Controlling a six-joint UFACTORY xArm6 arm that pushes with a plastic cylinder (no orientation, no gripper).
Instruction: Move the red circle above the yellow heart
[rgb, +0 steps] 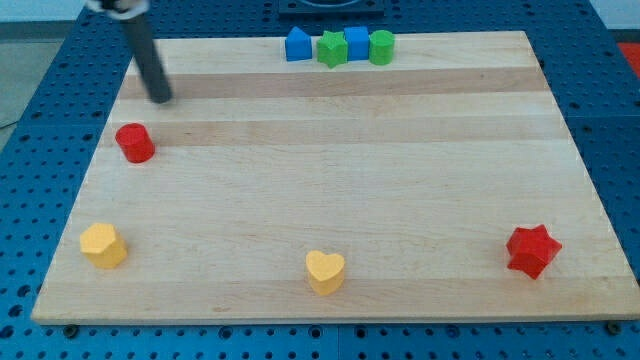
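Camera view shows the wooden worktop (330, 180) with the red circle (134, 142) still far out at the view's left edge, roughly midway down the board. The yellow heart (325, 271) sits near the view's bottom, about centre, so the two are well apart and the circle is nowhere over the heart yet. By my judgement the task is barely begun: the whole push toward the view's right is left to do.

My tip (160, 98) rests on the board above the red circle and slightly to its right, near but not touching it. There is no pincer on this rod (so nothing to report as apart, together or clamped).

From that side a push would send the circle down and left, toward the yellow hexagon-like block (104, 245) in the bottom-left corner. I judge the tip must first come round to the circle's left.

Elsewhere, a red star (532, 250) lies at the bottom right, and a row at the top holds a blue house-shaped block (297, 45), a green star (331, 48), a blue cube (356, 43) and a green cylinder (381, 46), all clear of the likely path.
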